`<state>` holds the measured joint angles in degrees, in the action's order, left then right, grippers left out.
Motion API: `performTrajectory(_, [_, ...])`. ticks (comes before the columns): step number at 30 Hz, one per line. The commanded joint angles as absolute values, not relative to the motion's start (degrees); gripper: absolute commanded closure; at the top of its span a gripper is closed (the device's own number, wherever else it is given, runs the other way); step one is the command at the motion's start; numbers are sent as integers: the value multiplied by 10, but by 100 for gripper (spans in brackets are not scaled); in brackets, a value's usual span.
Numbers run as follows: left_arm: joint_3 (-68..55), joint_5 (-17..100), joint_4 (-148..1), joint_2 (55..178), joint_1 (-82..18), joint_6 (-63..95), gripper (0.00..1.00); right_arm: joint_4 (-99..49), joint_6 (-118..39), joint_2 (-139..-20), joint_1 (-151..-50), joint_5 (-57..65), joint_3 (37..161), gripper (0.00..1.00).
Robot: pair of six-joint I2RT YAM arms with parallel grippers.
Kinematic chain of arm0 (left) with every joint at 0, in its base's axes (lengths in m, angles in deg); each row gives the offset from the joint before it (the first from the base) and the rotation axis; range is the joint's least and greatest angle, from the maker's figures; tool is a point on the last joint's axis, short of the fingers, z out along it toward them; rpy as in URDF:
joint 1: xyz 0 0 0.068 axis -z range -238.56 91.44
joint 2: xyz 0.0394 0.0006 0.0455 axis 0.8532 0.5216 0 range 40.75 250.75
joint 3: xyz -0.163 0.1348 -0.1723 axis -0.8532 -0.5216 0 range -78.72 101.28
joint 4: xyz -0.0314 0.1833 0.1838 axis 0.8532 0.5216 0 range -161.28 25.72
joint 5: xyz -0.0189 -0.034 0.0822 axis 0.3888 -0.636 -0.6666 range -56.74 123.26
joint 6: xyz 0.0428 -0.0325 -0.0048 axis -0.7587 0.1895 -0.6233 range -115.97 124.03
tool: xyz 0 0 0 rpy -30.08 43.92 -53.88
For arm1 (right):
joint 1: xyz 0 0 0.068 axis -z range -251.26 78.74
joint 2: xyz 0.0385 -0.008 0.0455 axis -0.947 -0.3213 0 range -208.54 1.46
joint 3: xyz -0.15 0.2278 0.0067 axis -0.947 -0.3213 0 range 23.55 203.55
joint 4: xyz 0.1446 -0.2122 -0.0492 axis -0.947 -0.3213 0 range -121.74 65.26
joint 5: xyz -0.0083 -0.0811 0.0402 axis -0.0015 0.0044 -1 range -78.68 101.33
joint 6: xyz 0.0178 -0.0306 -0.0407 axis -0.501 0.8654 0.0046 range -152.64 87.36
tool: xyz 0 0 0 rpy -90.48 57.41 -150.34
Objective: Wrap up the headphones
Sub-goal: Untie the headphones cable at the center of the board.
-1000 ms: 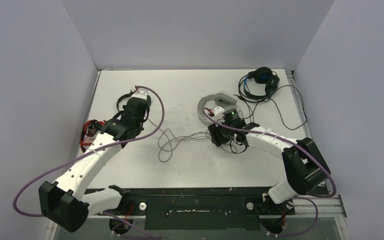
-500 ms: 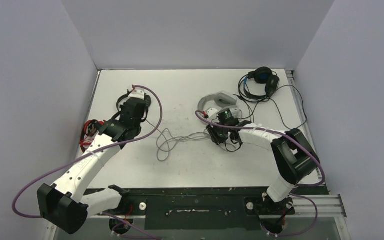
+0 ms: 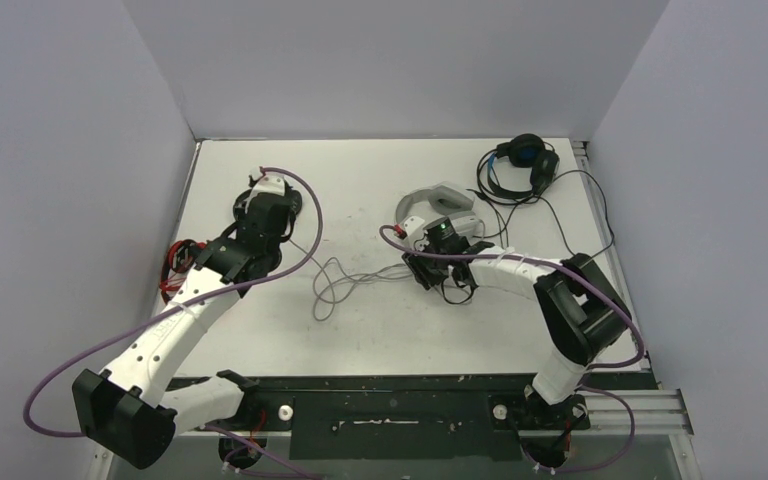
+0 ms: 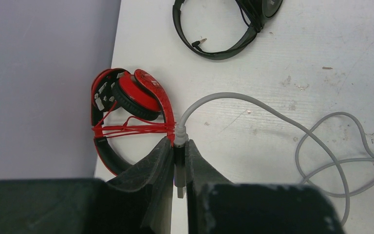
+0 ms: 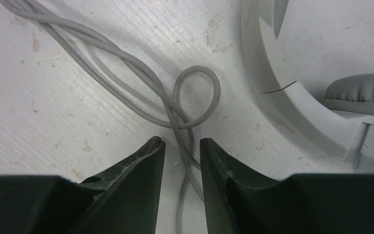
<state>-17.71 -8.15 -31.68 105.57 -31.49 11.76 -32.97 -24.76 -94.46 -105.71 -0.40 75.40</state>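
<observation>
My left gripper [image 4: 179, 147] is shut on the plug of the grey cable [image 4: 253, 105], above the table's left side [image 3: 265, 210]. The red-and-black headphones [image 4: 134, 95], their red cable wound across the band, lie just beyond it by the left wall. The small all-black headphones [image 4: 224, 34] lie farther off. My right gripper [image 5: 181, 145] is partly open, low over the table, with strands of the grey cable [image 5: 175, 105] running between its fingers. The white-grey headphones [image 5: 285, 97] lie just beyond it. The black-and-blue headphones [image 3: 525, 160] sit at the far right.
The grey cable lies in loose loops [image 3: 340, 282] between the two arms. Thin black cable [image 3: 575, 225] from the black-and-blue headphones trails along the table's right edge. Walls close in the left, back and right sides.
My right gripper has come down a little over the grey cable. My left gripper has moved slightly farther back, still holding the plug.
</observation>
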Motion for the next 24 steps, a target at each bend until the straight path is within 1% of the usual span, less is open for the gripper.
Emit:
performTrajectory(1, [-146,-101,-318,1041,-316,116,91,-304,-236,-953,-1059,23,778,70])
performTrajectory(3, [-145,-113,-315,1043,-317,117,91,-305,-237,-954,-1060,24,779,78])
performTrajectory(4, [-144,-127,-313,1043,-317,118,91,-306,-240,-952,-1060,25,779,88])
performTrajectory(5, [-142,-153,-309,1043,-318,124,90,-307,-245,-948,-1060,28,780,96])
performTrajectory(6, [-136,-201,-303,1043,-319,136,86,-307,-251,-939,-1059,31,778,100])
performTrajectory(10, [-124,-445,-282,1031,-330,188,77,-300,-285,-880,-1048,45,753,100])
performTrajectory(11, [-122,-473,-282,1025,-334,196,76,-302,-298,-868,-1041,44,751,100])
performTrajectory(14, [-137,-489,-337,997,-357,170,65,-307,-326,-833,-1010,22,738,100])
performTrajectory(16, [-146,-483,-360,980,-373,156,52,-315,-353,-820,-986,-14,737,100])
performTrajectory(18, [-147,-445,-371,968,-376,140,30,-327,-364,-813,-967,-56,742,100])
performTrajectory(19, [-146,-390,-377,962,-376,123,25,-338,-364,-811,-964,-73,747,100])
performTrajectory(20, [-145,-313,-374,959,-376,105,24,-347,-363,-812,-964,-84,755,100])
performTrajectory(22, [-137,-97,-361,948,-376,78,24,-377,-362,-820,-964,-116,773,100])
performTrajectory(24, [-142,108,-369,939,-376,70,26,-405,-359,-832,-964,-144,792,100])
